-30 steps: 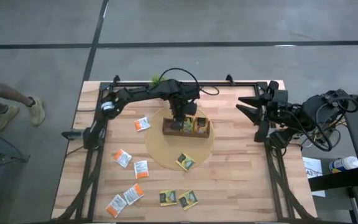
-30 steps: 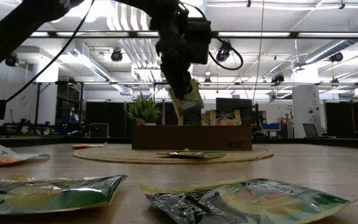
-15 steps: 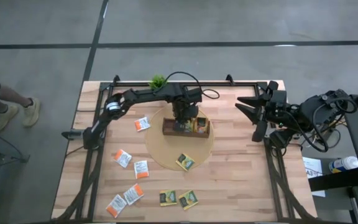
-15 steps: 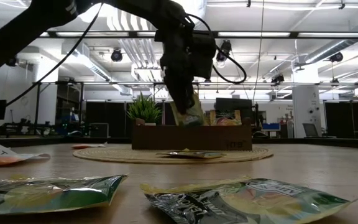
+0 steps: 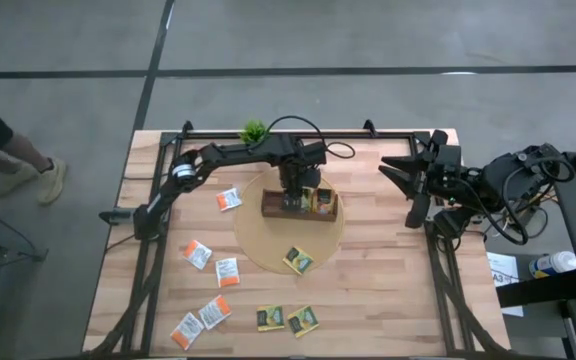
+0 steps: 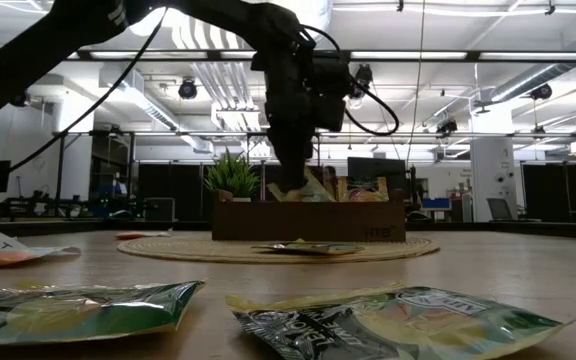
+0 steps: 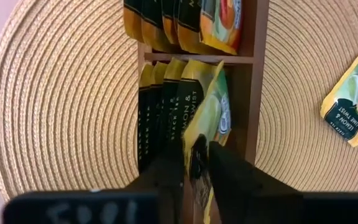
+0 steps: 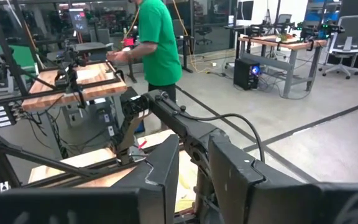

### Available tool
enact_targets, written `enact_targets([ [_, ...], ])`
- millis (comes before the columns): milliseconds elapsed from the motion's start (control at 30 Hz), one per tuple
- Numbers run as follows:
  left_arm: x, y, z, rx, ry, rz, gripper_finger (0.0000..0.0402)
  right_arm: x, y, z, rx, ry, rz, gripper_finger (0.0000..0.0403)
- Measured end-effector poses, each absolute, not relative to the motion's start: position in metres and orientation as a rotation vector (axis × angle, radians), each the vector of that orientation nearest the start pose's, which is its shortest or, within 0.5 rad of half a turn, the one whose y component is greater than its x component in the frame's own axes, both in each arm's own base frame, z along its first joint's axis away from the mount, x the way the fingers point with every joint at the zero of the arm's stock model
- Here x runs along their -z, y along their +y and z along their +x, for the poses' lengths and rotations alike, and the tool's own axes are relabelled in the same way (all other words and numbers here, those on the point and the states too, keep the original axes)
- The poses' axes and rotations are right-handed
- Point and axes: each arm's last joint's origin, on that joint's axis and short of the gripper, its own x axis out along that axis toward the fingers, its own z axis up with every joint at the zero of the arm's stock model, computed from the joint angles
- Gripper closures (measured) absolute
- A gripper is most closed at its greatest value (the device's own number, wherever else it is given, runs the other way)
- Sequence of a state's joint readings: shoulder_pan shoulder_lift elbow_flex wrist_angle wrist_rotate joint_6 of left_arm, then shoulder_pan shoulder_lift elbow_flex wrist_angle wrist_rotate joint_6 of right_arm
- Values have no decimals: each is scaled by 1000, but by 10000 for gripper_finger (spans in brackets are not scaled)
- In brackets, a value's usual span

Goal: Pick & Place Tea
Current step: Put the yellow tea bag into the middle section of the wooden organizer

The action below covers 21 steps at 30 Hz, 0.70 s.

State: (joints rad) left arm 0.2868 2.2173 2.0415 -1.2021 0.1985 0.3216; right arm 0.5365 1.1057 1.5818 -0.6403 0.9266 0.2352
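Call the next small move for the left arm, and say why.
Probably open the left pincer a little more, then lift straight up. Its fingers have opened a little around a green-and-yellow tea packet that already stands down in the tray, in a slot beside other packets of the same kind. The right pincer waits at the table's right edge.
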Motion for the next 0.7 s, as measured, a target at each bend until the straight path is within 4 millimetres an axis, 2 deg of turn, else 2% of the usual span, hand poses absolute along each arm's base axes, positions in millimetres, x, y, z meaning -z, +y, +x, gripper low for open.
enact_targets([
  [167, -236, 122, 432, 128, 1332, -62, 289, -491, 70, 163, 401, 77, 118, 319],
  [300, -239, 121, 431, 121, 1327, -55, 274, -491, 70, 163, 401, 77, 119, 316],
  [500, -246, 121, 429, 120, 1331, -56, 281, -491, 70, 163, 401, 77, 118, 323],
  [700, -245, 120, 425, 133, 1372, -64, 316, -491, 70, 163, 401, 82, 114, 330],
])
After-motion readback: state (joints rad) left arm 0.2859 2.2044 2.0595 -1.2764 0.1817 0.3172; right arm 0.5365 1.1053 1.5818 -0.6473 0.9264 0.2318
